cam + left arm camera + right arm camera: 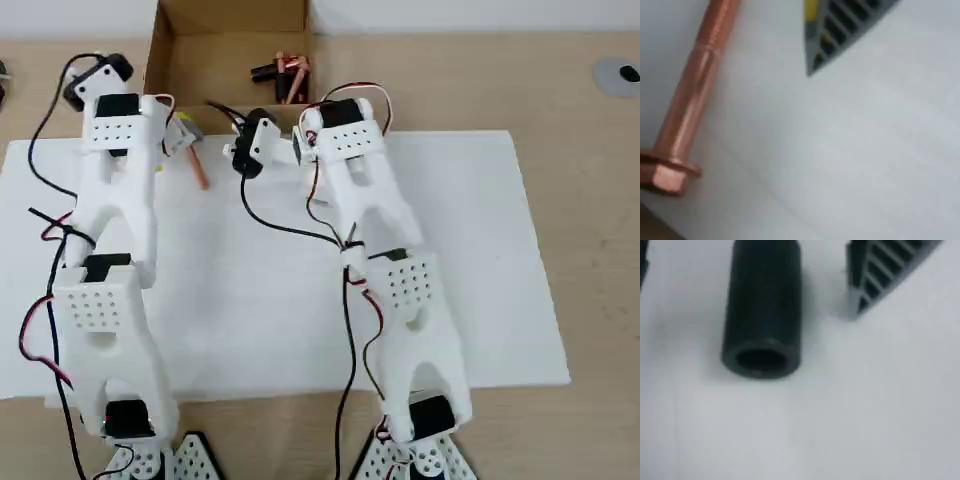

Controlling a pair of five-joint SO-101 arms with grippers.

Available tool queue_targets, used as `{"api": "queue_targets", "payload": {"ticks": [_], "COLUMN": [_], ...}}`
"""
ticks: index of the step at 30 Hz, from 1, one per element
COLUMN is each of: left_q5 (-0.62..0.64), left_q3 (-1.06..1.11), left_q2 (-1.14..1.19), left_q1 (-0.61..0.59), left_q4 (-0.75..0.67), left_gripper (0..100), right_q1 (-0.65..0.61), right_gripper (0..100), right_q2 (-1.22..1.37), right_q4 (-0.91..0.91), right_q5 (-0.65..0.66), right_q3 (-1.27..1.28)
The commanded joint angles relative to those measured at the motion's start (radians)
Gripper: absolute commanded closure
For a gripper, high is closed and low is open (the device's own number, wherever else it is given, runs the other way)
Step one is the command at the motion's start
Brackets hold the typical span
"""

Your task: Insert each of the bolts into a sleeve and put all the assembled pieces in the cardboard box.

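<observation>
While both white arms sit over the white sheet (250, 300), here's the count: one loose copper bolt with a hex flange head (685, 115), one loose black cylindrical sleeve (762, 305), and a small cluster of copper-and-black pieces (285, 75) already in the brown cardboard box (165, 60); how many are in that cluster is hard to tell. The bolt lies flat on the sheet just beside the left gripper (183, 138), its long axis running from the box side back toward the arm bases, slightly slanted. Whether that left gripper is open or closed, I cannot tell. Over to the right gripper (250, 152): it's spread apart and holding nothing. The sleeve lies on its side on the sheet, clear of the ribbed fingertip (875, 275), with its hollow end facing the wrist camera.
</observation>
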Motion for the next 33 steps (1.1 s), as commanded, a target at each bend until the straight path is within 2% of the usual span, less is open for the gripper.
{"api": "queue_targets", "payload": {"ticks": [1,6,14,33], "left_q5": [0.006,0.006,0.005,0.005], "left_q3": [-0.006,-0.006,-0.006,-0.006], "left_q2": [-0.012,-0.012,-0.012,-0.012], "left_q1": [-0.002,-0.002,-0.002,-0.002], "left_q4": [-0.015,-0.015,-0.015,-0.015], "left_gripper": [71,71,71,71], "right_q1": [0.021,0.021,0.021,0.019], "right_gripper": [67.4,68.1,84.5,84.7], "right_q2": [-0.004,-0.004,-0.008,-0.002], "right_q4": [0.005,0.006,0.025,0.089], "right_q5": [0.005,0.005,0.003,0.005], "right_q3": [-0.044,-0.044,-0.045,-0.097]}}
